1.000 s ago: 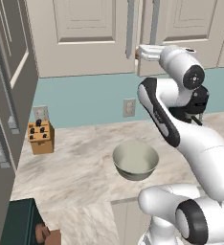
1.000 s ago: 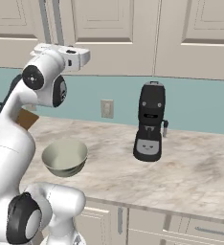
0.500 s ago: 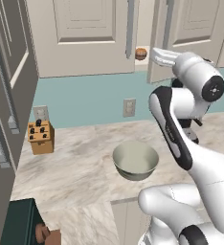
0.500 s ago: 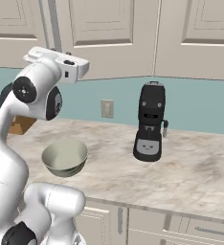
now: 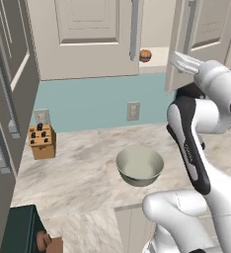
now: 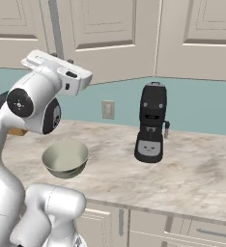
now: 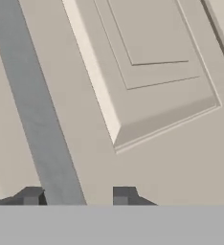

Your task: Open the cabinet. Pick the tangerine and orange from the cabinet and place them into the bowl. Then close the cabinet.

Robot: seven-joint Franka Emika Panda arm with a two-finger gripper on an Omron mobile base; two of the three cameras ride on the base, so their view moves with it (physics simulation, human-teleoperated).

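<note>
The beige wall cabinet's right door (image 5: 199, 34) stands partly swung out, while its left door (image 5: 88, 34) is shut. In the gap, one round orange-coloured fruit (image 5: 145, 55) rests on the cream shelf; I cannot tell whether it is the tangerine or the orange. My gripper (image 5: 176, 59) is at the right door's edge. In the hand view my gripper (image 7: 77, 196) is open, with the grey bar handle (image 7: 37, 105) running between its fingertips and lying against the left one (image 7: 31, 195). The pale bowl (image 5: 139, 165) sits empty on the counter below.
A wooden knife block (image 5: 42, 142) stands at the counter's back left, beside the dark grey tall cabinet (image 5: 9, 99). A black coffee machine (image 6: 151, 123) stands to the right of the bowl (image 6: 65, 157). A wall outlet (image 5: 133, 110) sits behind the bowl.
The right cabinet door has swung from shut to partly open, with my hand moving right and outward with its handle. The fruit inside has come into sight.
</note>
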